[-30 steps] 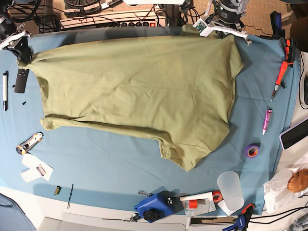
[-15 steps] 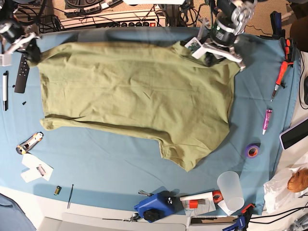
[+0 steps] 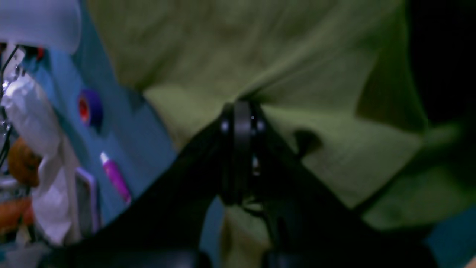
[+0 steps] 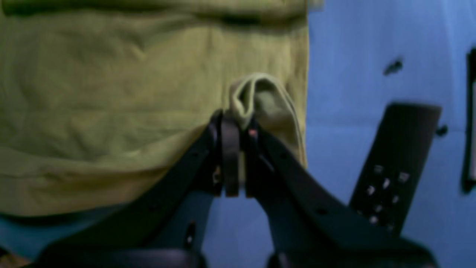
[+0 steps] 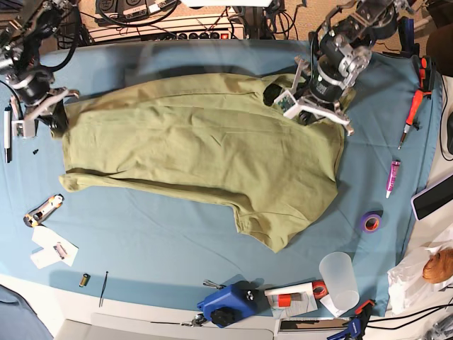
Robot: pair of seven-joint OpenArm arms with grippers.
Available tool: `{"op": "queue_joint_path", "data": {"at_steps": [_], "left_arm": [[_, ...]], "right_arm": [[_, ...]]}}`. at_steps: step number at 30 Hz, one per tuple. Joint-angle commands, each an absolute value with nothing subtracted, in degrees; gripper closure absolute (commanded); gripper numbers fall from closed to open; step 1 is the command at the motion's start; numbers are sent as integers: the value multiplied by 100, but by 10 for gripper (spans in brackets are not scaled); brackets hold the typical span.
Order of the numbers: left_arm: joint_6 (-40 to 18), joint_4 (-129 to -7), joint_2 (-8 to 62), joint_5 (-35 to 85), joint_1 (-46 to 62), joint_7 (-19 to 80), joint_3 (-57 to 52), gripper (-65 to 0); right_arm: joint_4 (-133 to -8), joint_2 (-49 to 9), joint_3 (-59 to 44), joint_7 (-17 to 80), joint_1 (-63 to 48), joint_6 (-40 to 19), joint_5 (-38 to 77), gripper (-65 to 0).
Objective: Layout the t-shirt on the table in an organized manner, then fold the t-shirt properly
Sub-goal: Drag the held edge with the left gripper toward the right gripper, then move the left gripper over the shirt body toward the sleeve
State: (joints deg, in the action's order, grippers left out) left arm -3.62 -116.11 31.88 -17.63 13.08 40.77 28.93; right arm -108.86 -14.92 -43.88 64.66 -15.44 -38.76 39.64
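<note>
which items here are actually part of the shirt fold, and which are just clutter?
In play: t-shirt, table, left gripper and right gripper, each shut on a shirt edge.

Clutter: purple tape roll, pink-capped tube, clear plastic cup, orange screwdriver, utility knife, blue tool, black remote.

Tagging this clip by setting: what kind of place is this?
Likely a lab or workshop bench: screwdriver, tape roll and utility knife lie around the t-shirt on the blue-covered table, power strips behind.
</note>
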Motion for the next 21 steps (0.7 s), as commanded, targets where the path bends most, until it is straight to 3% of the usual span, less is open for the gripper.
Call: {"op": "queue_joint_path", "data": {"at_steps": [1, 8, 12, 16, 21], "left_arm": [[-355, -11587, 3216, -1765, 1192, 3972, 2871, 0], [-451, -10809, 2952, -1396, 510, 3782, 2871, 0], [-169, -10689, 2757, -1400, 250, 4034, 2871, 0], [510, -10822, 2598, -1588, 43, 4528, 2871, -216], [967, -11126, 2460, -1977, -132, 5210, 2871, -228]], "right_arm": [[-10975, -1590, -4313, 6171, -1505, -3782, 3841, 0], [-10412, -1588, -3459, 5658, -1299, -3350, 2884, 0], [-9778, -1588, -3334, 5690, -858, -3341, 2864, 0], [-9546, -1588, -3336, 5754, -661, -3341, 2862, 0], [-9546, -1590, -3336, 5723, -663, -3343, 2845, 0]]}}
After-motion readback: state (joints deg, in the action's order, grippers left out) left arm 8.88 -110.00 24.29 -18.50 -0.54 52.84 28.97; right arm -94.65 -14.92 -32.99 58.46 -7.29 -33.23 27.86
